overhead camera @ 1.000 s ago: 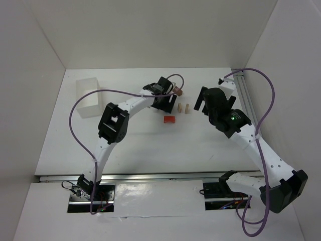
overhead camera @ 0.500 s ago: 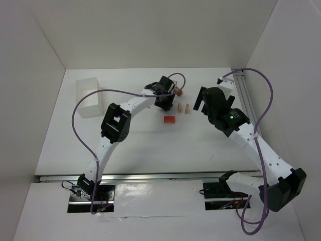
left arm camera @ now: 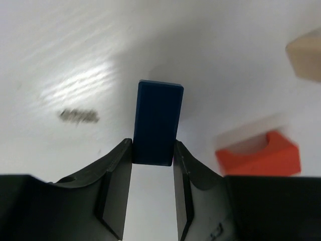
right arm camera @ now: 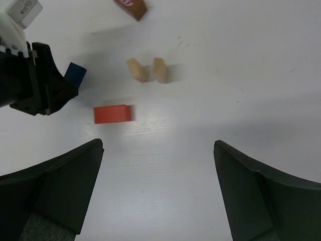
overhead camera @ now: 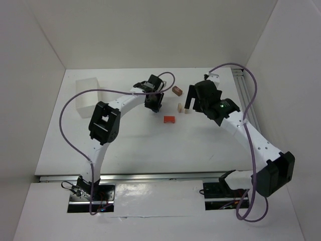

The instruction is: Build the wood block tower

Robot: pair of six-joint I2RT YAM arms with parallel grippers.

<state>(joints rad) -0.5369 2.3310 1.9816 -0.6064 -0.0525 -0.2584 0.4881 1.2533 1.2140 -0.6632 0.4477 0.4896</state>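
My left gripper point(left arm camera: 153, 150) is shut on a blue block point(left arm camera: 158, 123), which sticks out past the fingertips close over the table. In the top view this gripper point(overhead camera: 154, 103) sits left of the other blocks. An orange-red block point(overhead camera: 169, 119) lies flat to its right and also shows in the left wrist view point(left arm camera: 258, 153). Two pale blocks point(right arm camera: 136, 70) point(right arm camera: 160, 70) lie side by side, with a brown block point(overhead camera: 176, 91) beyond them. My right gripper point(right arm camera: 158, 145) is open and empty above the table, right of the pale blocks point(overhead camera: 179, 107).
A translucent white tub point(overhead camera: 88, 95) stands at the far left of the table. White walls close in the table on three sides. A metal rail point(overhead camera: 246, 95) runs along the right edge. Purple cables loop over both arms.
My left gripper has moved left, away from the brown block, carrying the blue block. My right arm has swung left and closer to the pale blocks.
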